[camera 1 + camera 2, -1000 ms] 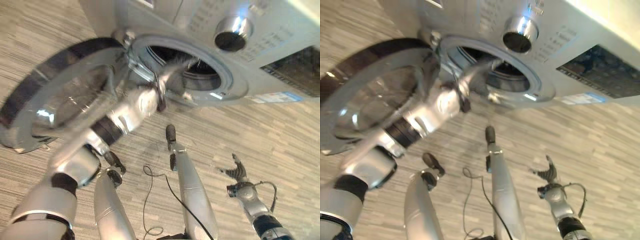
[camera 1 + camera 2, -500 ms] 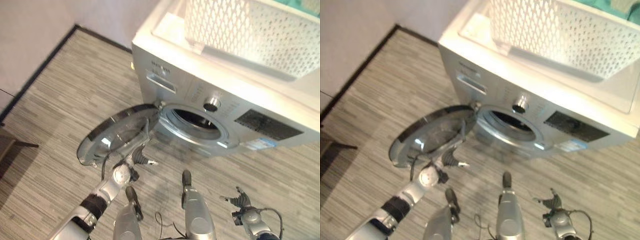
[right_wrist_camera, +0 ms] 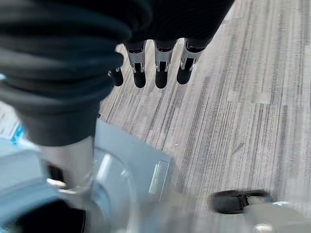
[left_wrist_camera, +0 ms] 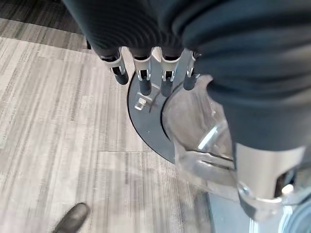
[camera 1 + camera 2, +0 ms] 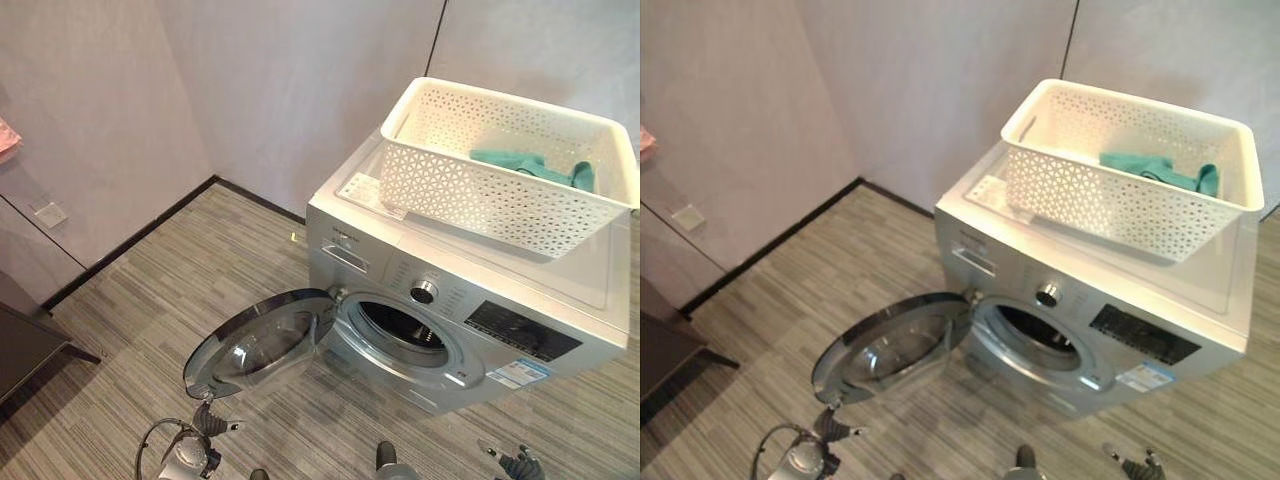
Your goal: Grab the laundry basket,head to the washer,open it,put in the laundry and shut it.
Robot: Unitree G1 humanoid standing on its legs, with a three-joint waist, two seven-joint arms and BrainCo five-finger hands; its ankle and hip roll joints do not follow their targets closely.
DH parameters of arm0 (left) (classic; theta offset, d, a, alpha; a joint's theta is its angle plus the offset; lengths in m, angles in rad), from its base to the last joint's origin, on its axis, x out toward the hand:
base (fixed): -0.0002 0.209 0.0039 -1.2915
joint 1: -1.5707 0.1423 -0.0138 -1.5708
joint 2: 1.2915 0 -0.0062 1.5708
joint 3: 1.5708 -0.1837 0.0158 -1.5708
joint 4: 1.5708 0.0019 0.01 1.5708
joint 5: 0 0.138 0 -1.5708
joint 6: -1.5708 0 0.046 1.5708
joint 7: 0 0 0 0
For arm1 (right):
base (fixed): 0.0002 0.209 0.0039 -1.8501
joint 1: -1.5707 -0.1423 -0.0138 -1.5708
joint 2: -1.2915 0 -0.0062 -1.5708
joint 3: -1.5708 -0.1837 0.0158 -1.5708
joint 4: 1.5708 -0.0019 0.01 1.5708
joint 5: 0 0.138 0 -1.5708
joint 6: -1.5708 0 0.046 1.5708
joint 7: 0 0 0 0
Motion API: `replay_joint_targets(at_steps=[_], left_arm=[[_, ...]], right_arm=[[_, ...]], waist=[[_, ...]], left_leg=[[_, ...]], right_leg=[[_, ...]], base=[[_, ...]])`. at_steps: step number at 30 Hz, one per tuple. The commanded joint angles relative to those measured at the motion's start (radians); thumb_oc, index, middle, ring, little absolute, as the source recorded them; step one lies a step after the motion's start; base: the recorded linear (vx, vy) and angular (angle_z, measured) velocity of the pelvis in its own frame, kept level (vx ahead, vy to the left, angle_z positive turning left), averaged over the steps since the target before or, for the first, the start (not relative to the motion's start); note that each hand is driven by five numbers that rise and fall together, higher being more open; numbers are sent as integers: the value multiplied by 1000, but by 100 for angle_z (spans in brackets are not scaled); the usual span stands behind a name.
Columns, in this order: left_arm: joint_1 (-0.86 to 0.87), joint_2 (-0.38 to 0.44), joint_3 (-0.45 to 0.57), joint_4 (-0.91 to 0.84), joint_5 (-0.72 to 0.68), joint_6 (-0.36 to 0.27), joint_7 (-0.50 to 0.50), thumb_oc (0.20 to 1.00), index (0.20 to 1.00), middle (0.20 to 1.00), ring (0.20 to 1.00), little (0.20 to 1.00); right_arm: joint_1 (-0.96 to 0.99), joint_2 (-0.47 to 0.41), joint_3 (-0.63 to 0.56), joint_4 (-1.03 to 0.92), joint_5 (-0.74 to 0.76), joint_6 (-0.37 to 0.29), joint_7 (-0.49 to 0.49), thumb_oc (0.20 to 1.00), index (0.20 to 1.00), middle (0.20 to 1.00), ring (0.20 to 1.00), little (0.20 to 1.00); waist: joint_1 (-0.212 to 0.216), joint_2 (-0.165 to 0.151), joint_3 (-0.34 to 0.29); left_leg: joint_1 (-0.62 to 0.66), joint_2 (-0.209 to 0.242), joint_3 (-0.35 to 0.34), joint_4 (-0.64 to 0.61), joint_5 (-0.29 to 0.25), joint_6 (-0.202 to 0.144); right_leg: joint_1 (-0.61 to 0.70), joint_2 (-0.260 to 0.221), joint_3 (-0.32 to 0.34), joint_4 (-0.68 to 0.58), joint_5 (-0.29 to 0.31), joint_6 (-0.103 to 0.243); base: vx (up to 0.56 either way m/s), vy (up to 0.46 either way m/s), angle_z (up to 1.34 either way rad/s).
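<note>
The silver washer [image 5: 480,330] stands against the wall with its round door [image 5: 260,345] swung wide open to its left, and the dark drum mouth [image 5: 405,328] is exposed. On top of it sits the white perforated laundry basket [image 5: 500,195], holding teal laundry [image 5: 525,165]. My left hand [image 5: 208,422] hangs low, just in front of the door's outer rim. Its fingers [image 4: 146,82] are straight and hold nothing. Low at the right, my right hand [image 5: 518,463] hangs in front of the washer, its fingers [image 3: 160,73] straight over the floor and empty.
Grey walls meet in a corner behind the washer, with a black baseboard [image 5: 130,240] along the left wall. A dark piece of furniture [image 5: 25,350] stands at the far left. Wood-look floor [image 5: 150,310] spreads left of the door.
The camera has risen, so the whole washer and the basket on it now show. My left arm has drawn back from the drum mouth and lowered below the open door.
</note>
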Motion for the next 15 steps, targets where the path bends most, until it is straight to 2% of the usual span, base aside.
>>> replay_joint_targets(at_steps=[1, 5, 9, 12, 15], left_arm=[[-50, -1, 19, 14, -60, -25, 12, 1000, 1000, 1000, 1000, 1000], [-55, -30, 19, 14, -88, -26, 7, 1000, 1000, 1000, 1000, 1000], [-61, -45, 11, 40, -70, -20, 10, 1000, 1000, 1000, 1000, 1000], [-62, -62, 20, 71, -62, -10, 11, 1000, 1000, 1000, 1000, 1000], [-79, -73, 10, 112, -40, -3, 14, 1000, 1000, 1000, 1000, 1000]], right_arm=[[-22, -44, -108, -81, 11, -66, -105, 1000, 1000, 1000, 1000, 1000], [5, -40, -201, -250, -46, -90, -206, 1000, 1000, 1000, 1000, 1000], [9, -66, -346, -411, -155, -109, -364, 1000, 1000, 1000, 1000, 1000], [-24, -94, -437, -614, -301, -91, -489, 1000, 1000, 1000, 1000, 1000], [-116, -155, -444, -840, -473, -64, -532, 1000, 1000, 1000, 1000, 1000]], waist=[[6, -10, 13], [-11, -3, 2], [-24, 4, -21], [-20, 10, -40], [-3, 4, -51]], left_leg=[[78, 45, -33, 36, -104, 9], [93, 38, -28, 18, -110, 12], [101, 41, -24, 12, -121, 13], [106, 49, -24, 12, -132, 12], [112, 58, -25, 12, -136, 10]], right_leg=[[-89, -64, 83, 103, 7, 66], [-87, -64, 92, 99, 9, 73], [-85, -59, 98, 92, 7, 77], [-81, -51, 98, 87, -1, 80], [-77, -43, 96, 89, -14, 79]], base=[[50, 58, -6], [49, 54, -3], [66, 28, -3], [64, -2, -6], [37, -24, -12]])
